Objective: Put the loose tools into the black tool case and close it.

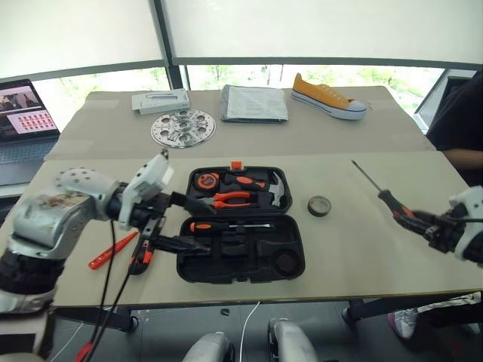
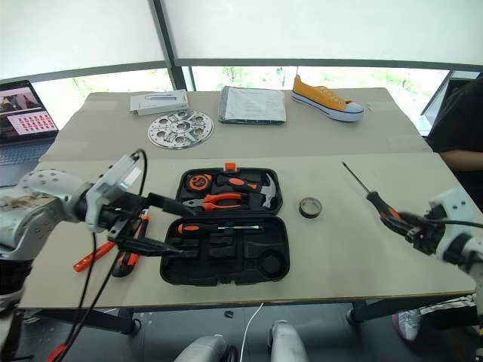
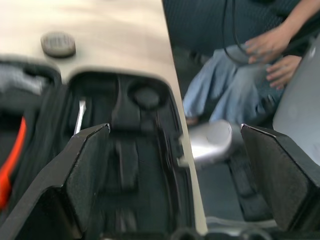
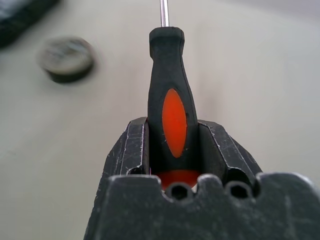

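My right gripper (image 4: 172,137) is clamped on the handle of a black-and-orange screwdriver (image 1: 386,197), both fingers pressed flat against its sides, and the steel shaft points away from me over the right part of the table (image 1: 355,249). My left gripper (image 1: 175,221) stands wide apart with nothing between its pads (image 3: 85,170), held at the left edge of the black tool case (image 1: 240,226). The case lies open and flat near the front middle of the table. Its far half holds orange-handled pliers (image 1: 230,198), a hammer (image 1: 275,188) and a tape measure (image 1: 204,181); a second black-and-orange screwdriver (image 1: 226,226) lies along the top of the near half, whose other slots are bare. The small black tape roll (image 1: 319,205) sits on the table just right of the case, between it and my held screwdriver. To the left of the case, under my left arm, lie the slim orange tool (image 1: 112,250) and the black-orange utility knife (image 1: 142,256), side by side
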`<state>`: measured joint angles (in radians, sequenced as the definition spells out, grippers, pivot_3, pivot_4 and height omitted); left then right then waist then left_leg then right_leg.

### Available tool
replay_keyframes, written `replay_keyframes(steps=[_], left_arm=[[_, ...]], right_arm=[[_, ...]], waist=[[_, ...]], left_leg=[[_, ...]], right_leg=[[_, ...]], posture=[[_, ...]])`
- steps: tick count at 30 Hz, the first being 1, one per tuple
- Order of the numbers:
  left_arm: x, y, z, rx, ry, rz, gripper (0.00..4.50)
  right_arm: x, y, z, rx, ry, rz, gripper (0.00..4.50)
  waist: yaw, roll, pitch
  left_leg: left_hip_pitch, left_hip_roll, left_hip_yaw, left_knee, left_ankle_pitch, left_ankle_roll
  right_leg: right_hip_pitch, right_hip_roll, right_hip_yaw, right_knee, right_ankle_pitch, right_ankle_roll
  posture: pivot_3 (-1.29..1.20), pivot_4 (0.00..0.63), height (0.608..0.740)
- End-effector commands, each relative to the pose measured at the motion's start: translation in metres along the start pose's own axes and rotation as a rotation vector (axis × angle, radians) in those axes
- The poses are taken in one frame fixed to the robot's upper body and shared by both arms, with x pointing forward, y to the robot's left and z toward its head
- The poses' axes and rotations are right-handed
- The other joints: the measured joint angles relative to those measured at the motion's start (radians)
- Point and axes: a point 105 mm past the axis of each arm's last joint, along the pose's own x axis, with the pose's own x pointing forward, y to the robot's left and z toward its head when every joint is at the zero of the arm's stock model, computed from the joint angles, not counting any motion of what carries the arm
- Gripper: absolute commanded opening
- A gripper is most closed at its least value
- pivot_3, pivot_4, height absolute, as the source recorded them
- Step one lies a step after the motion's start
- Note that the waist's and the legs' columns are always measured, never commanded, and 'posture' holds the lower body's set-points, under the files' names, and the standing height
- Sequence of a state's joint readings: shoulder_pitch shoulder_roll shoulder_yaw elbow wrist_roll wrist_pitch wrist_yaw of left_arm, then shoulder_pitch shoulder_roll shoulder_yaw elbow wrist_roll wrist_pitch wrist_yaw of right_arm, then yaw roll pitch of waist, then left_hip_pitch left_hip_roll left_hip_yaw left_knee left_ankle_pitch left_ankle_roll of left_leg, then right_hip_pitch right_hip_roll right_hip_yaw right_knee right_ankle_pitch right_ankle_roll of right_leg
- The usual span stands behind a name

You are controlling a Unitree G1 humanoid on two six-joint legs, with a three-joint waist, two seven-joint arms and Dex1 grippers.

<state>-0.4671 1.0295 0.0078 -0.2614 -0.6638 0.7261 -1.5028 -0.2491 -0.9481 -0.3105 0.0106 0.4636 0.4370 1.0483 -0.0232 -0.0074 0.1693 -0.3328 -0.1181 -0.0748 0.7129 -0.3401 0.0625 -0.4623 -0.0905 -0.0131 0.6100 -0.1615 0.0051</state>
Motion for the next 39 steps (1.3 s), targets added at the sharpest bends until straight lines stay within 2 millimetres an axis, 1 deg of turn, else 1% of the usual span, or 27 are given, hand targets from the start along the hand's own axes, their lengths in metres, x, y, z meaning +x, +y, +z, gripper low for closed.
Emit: replay_keyframes(steps=[1,2,4,6,8,11,14,17,23,25,26,30,31,32,33,34,35,37,39], left_arm=[[-0.008,-0.008,-0.002,0.066,0.042,0.029,4.5],[-0.007,-0.007,-0.005,0.079,0.054,0.04,4.5],[-0.006,-0.007,-0.007,0.1,0.065,0.053,4.5],[-0.005,-0.006,-0.006,0.106,0.057,0.06,4.5],[-0.002,-0.004,-0.003,0.113,0.039,0.08,4.5],[-0.001,-0.002,0.001,0.121,0.019,0.1,4.5],[0.0,-0.001,0.003,0.125,0.013,0.11,4.5],[0.0,0.0,0.004,0.126,0.008,0.119,4.5],[0.002,0.001,0.004,0.131,0.005,0.121,4.5],[0.002,0.001,0.005,0.133,0.004,0.121,4.5],[0.002,0.001,0.005,0.134,0.002,0.122,4.5],[0.002,0.004,0.005,0.137,0.001,0.125,4.5],[0.002,0.005,0.006,0.138,0.0,0.127,4.5],[0.002,0.006,0.006,0.138,-0.002,0.128,4.5],[0.003,0.007,0.006,0.139,-0.004,0.129,4.5],[0.003,0.007,0.006,0.14,-0.005,0.129,4.5],[0.003,0.008,0.006,0.14,-0.005,0.129,4.5],[0.005,0.008,0.005,0.141,-0.007,0.127,4.5],[0.006,0.009,0.005,0.142,-0.008,0.127,4.5]], right_arm=[[0.036,0.069,0.04,-0.195,-0.035,0.367,1.03],[0.043,0.082,0.041,-0.235,-0.022,0.433,1.03],[0.051,0.098,0.039,-0.292,-0.002,0.512,1.03],[0.062,0.112,0.036,-0.354,0.017,0.573,1.03],[0.076,0.124,0.028,-0.43,0.043,0.624,1.03],[0.09,0.124,0.02,-0.472,0.079,0.627,1.03],[0.095,0.123,0.017,-0.5,0.086,0.631,1.03],[0.103,0.122,0.016,-0.491,0.086,0.613,1.03],[0.108,0.122,0.014,-0.48,0.092,0.619,1.03],[0.108,0.124,0.016,-0.479,0.082,0.625,2.05],[0.109,0.125,0.018,-0.477,0.071,0.622,2.27],[0.112,0.126,0.029,-0.471,0.028,0.594,3.62],[0.112,0.126,0.031,-0.468,0.021,0.59,4.05],[0.112,0.127,0.033,-0.457,0.012,0.587,4.32],[0.114,0.129,0.036,-0.437,0.001,0.584,4.49],[0.114,0.131,0.038,-0.423,-0.006,0.582,4.49],[0.116,0.132,0.039,-0.41,-0.01,0.579,4.34],[0.119,0.137,0.039,-0.392,-0.018,0.584,3.87],[0.122,0.141,0.037,-0.387,-0.018,0.589,3.18]], waist=[[0.002,0.0,0.0],[0.007,0.0,0.0],[0.024,-0.001,0.001],[0.039,-0.001,0.001],[0.039,-0.002,0.001],[0.036,-0.002,0.001],[0.035,-0.002,0.001],[0.032,-0.002,0.001],[0.023,-0.002,0.001],[0.022,-0.002,0.001],[0.021,-0.002,0.001],[0.019,-0.002,0.001],[0.019,-0.002,0.001],[0.019,-0.002,0.001],[0.019,-0.002,0.001],[0.019,-0.002,0.001],[0.019,-0.002,0.001],[0.017,-0.002,0.001],[0.016,-0.002,0.001]], left_leg=[[0.0,0.001,0.0,0.0,0.0,0.0],[0.0,0.001,0.0,0.0,0.0,0.0],[-0.001,0.002,-0.001,0.0,0.0,0.0],[-0.003,0.001,-0.002,0.001,-0.001,0.001],[-0.004,-0.005,-0.002,0.002,-0.001,0.003],[-0.004,-0.007,-0.001,0.002,-0.002,0.003],[-0.004,-0.007,-0.001,0.002,-0.002,0.003],[-0.004,-0.006,-0.001,0.002,-0.002,0.003],[-0.004,-0.005,-0.001,0.002,-0.001,0.001],[-0.004,-0.005,-0.001,0.002,-0.001,0.001],[-0.004,-0.005,-0.001,0.002,-0.001,0.001],[-0.004,-0.005,-0.001,0.002,-0.001,0.001],[-0.004,-0.005,-0.001,0.002,-0.001,0.001],[-0.004,-0.005,-0.001,0.002,-0.001,0.001],[-0.004,-0.005,-0.001,0.002,-0.001,0.001],[-0.004,-0.005,-0.001,0.002,-0.001,0.001],[-0.004,-0.005,-0.001,0.002,-0.001,0.001],[-0.004,-0.005,-0.001,0.002,-0.001,0.001],[-0.004,-0.005,-0.001,0.002,-0.001,0.001]], right_leg=[[0.0,0.0,0.0,0.0,0.0,0.0],[0.0,0.001,-0.001,-0.001,0.0,-0.001],[0.0,0.001,-0.002,-0.001,0.0,-0.001],[-0.001,0.0,-0.004,-0.002,0.0,-0.001],[-0.001,-0.001,-0.004,-0.002,0.001,0.001],[-0.001,-0.002,-0.004,-0.003,0.002,0.004],[-0.002,-0.002,-0.004,-0.002,0.002,0.003],[-0.004,-0.002,-0.007,-0.001,0.002,0.002],[-0.004,-0.002,-0.004,0.0,0.001,0.001],[-0.004,-0.002,-0.004,0.0,0.001,0.001],[-0.004,-0.002,-0.004,0.0,0.001,0.001],[-0.004,-0.002,-0.004,0.0,0.001,0.001],[-0.004,-0.002,-0.004,0.0,0.001,0.001],[-0.004,-0.002,-0.004,0.0,0.001,0.001],[-0.004,-0.002,-0.004,0.0,0.001,0.001],[-0.004,-0.002,-0.005,0.0,0.001,0.001],[-0.004,-0.002,-0.005,0.0,0.001,0.001],[-0.004,-0.002,-0.004,0.0,0.001,0.001],[-0.004,-0.002,-0.004,0.0,0.001,0.001]], posture=[[0.0,0.15,0.737],[0.0,0.15,0.737],[0.0,0.15,0.737],[0.0,0.15,0.737],[0.0,0.15,0.737],[0.0,0.15,0.737],[0.0,0.15,0.737],[0.0,0.15,0.737],[0.0,0.15,0.737],[0.0,0.15,0.737],[0.0,0.15,0.737],[0.0,0.15,0.737],[0.0,0.15,0.737],[0.0,0.15,0.737],[0.0,0.15,0.737],[0.0,0.15,0.737],[0.0,0.15,0.737],[0.0,0.15,0.737],[0.0,0.15,0.737]])
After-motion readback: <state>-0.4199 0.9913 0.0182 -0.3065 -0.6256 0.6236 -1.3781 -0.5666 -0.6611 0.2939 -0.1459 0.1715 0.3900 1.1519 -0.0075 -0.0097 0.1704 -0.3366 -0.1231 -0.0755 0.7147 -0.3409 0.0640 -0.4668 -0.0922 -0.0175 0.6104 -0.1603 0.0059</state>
